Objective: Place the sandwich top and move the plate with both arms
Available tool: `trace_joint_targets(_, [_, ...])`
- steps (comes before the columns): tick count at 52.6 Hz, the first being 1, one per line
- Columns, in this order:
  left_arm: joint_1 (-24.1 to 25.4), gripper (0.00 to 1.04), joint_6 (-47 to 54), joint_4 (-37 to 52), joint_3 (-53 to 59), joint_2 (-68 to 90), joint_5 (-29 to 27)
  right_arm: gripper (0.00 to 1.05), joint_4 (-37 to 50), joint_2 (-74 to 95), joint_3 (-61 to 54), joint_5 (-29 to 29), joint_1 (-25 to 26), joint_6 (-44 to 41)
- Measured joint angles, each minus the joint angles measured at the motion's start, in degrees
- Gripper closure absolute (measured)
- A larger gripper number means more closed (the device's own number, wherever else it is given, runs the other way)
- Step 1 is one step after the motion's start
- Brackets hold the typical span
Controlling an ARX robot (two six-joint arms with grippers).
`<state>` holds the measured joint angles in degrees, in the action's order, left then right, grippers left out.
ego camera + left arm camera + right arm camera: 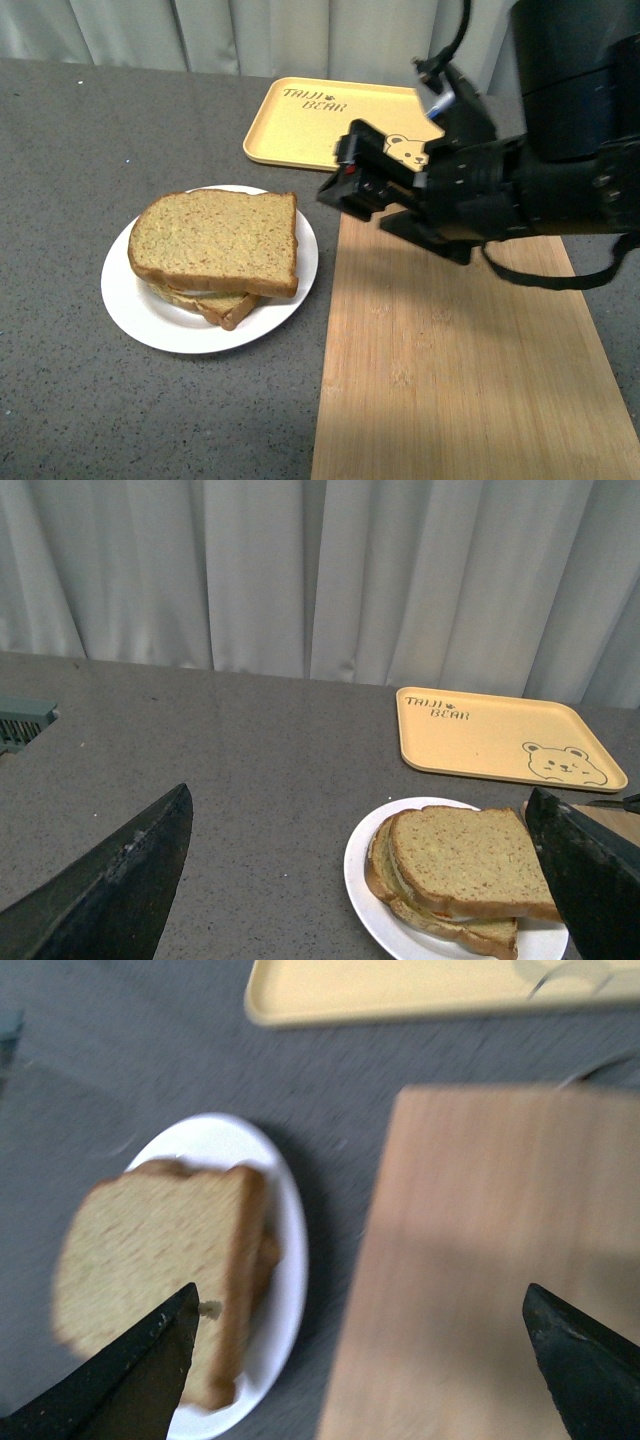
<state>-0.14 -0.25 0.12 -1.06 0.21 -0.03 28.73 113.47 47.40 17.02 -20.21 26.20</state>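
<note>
The left claw [358, 805] is spread wide and empty. On the grey bench [70, 150], one white plate [140, 312] carries two bread slices, the sandwich top [215, 240] lying on the lower slice [228, 308]. One yellow tray [300, 130] sits by the far edge. One wooden board [450, 380] lies at the right, and over it the right claw [358, 1305] is also spread and empty.

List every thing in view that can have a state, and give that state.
Speckled tan wholegrain bread slice: lying flat on the lower bread slice, ungripped.
Round white plate: resting on the grey table, carrying both slices, ungripped.
Yellow rectangular bear tray: flat on the table.
Pale wooden board: flat beside the plate.
Left gripper: open, holding nothing.
Right gripper: open, holding nothing, in the air.
</note>
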Motion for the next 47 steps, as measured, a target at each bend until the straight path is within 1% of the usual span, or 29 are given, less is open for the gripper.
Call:
trace_joint_targets(2, [0.0, 0.07, 0.0, 0.0, 0.0, 0.0, 0.02, 0.18, 6.95, 1.11, -2.08, -6.4, -0.33, -2.45])
trace_joint_targets(3, [0.0, 0.07, 0.0, 0.0, 0.0, 0.02, 0.09, 0.23, 12.39, 1.97, -4.13, -10.82, -0.46, -6.05])
trace_joint_targets(4, [0.0, 0.07, 0.0, 0.0, 0.0, 0.02, 0.11, 0.25, 14.1, 2.19, -4.9, -12.04, -0.44, -6.95])
trace_joint_targets(5, [0.0, 0.07, 0.0, 0.0, 0.0, 0.0, 0.09, 0.29, 17.38, 2.49, -6.56, -14.53, -0.39, -7.85])
trace_joint_targets(7, [0.0, 0.07, 0.0, 0.0, 0.0, 0.0, 0.07, 0.38, 24.94, 2.47, -11.02, -20.22, -0.09, -12.94])
trace_joint_targets(10, [0.0, 0.07, 0.0, -0.02, 0.0, 0.02, -0.02, 0.47, 32.7, 0.98, -15.1, -25.31, 0.92, -16.15])
trace_joint_targets(11, [0.0, 0.07, 0.0, -0.02, 0.0, 0.0, 0.0, 0.49, 34.07, 0.55, -15.82, -26.14, 1.14, -16.79])
trace_joint_targets(12, [0.0, 0.07, 0.0, -0.02, 0.0, -0.04, -0.04, 0.54, 37.07, -0.77, -17.49, -27.93, 1.79, -18.4])
trace_joint_targets(15, [0.0, 0.07, 0.0, -0.02, 0.0, -0.04, -0.02, 0.62, 42.49, -3.61, -20.55, -30.47, 2.97, -20.81])
trace_joint_targets(16, [0.0, 0.07, 0.0, -0.02, 0.0, -0.02, -0.02, 0.64, 43.41, -4.22, -21.09, -30.73, 3.21, -21.14])
trace_joint_targets(19, [0.0, 0.07, 0.0, -0.02, 0.0, -0.02, 0.0, 0.75, 47.76, -7.48, -24.15, -31.15, 4.63, -22.43])
trace_joint_targets(22, [0.0, 0.07, 0.0, -0.02, 0.0, -0.02, 0.04, 0.83, 49.94, -9.4, -26.29, -31.04, 5.62, -23.23])
trace_joint_targets(23, [0.0, 0.07, 0.0, -0.02, 0.0, -0.02, 0.04, 0.85, 50.29, -9.77, -26.75, -31.04, 5.79, -23.28])
trace_joint_targets(24, [0.0, 0.07, 0.0, -0.02, 0.0, -0.02, 0.02, 0.89, 50.8, -10.56, -27.67, -31.04, 6.1, -23.41])
trace_joint_targets(27, [0.0, 0.07, 0.0, -0.02, 0.0, -0.02, 0.04, 0.99, 51.08, -11.82, -29.03, -31.02, 6.58, -23.47])
trace_joint_targets(29, [0.0, 0.07, 0.0, -0.02, 0.0, -0.02, 0.04, 1.04, 50.97, -13.88, -30.86, -29.22, 7.72, -24.35])
trace_joint_targets(32, [0.0, 0.07, 0.0, -0.02, 0.0, -0.07, 0.04, 1.04, 49.86, -18.8, -35.01, -26.77, 9.18, -25.09])
trace_joint_targets(36, [0.0, 0.07, 0.0, -0.11, 0.0, 0.04, -0.17, 1.04, 47.93, -26.05, -39.12, -25.99, 10.8, -25.57])
trace_joint_targets(47, [0.0, 0.07, 0.0, -0.11, 0.0, -0.11, 0.0, 1.04, 40.89, -38.21, -43.45, -23.69, 13.55, -25.92])
